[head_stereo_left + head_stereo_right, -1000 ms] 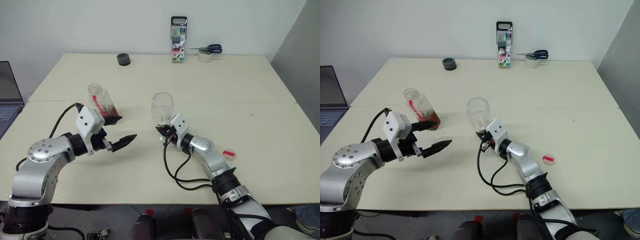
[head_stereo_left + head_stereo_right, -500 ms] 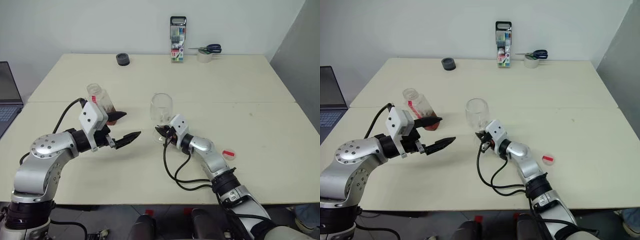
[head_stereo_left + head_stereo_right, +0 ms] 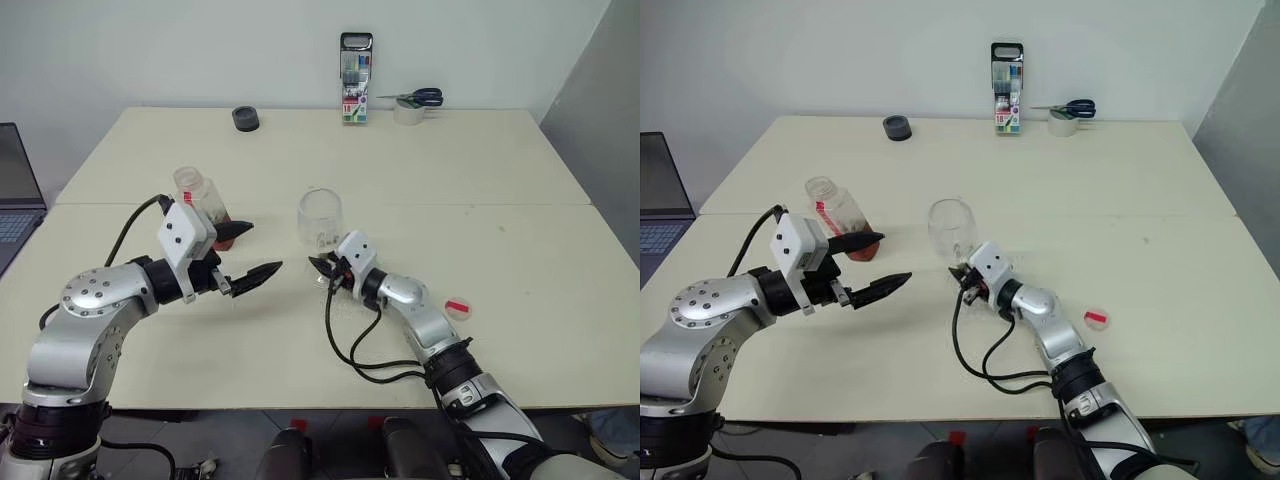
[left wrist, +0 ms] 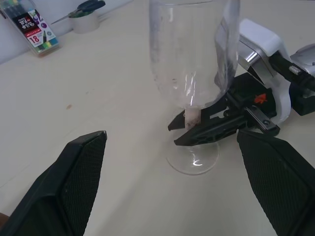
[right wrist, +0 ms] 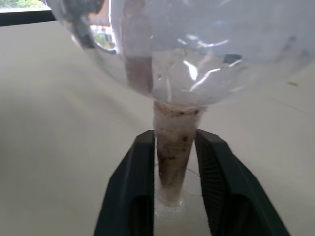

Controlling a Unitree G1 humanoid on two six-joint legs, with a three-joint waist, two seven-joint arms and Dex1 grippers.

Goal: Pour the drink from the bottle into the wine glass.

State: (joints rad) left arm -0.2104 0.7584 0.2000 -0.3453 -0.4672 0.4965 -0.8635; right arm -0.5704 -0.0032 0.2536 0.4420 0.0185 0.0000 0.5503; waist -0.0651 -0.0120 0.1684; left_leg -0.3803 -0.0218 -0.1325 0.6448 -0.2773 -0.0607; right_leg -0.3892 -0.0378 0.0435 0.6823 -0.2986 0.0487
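Note:
The wine glass [image 3: 320, 218] stands at mid-table, its bowl holding only droplets, with a brownish tint in the stem. My right gripper [image 5: 174, 142] lies level at the table with its fingers [image 5: 135, 187] on either side of the stem, opening to let it go. The bottle [image 3: 198, 198] stands uncapped to the left, a little reddish drink [image 3: 226, 233] in its bottom. My left gripper [image 3: 260, 247] hovers open and empty just in front of the bottle, pointing toward the glass [image 4: 187, 59].
A pink-and-white cap [image 3: 457, 307] lies on the table to the right of my right arm. Along the far edge are a marker pack [image 3: 357, 78], scissors on a tape roll [image 3: 410, 103] and a black round object [image 3: 247, 118]. A laptop [image 3: 15, 190] sits at far left.
The wine glass bowl has shifted slightly to the left at my right gripper. My left gripper sits a touch higher against the bottle's base than a second ago.

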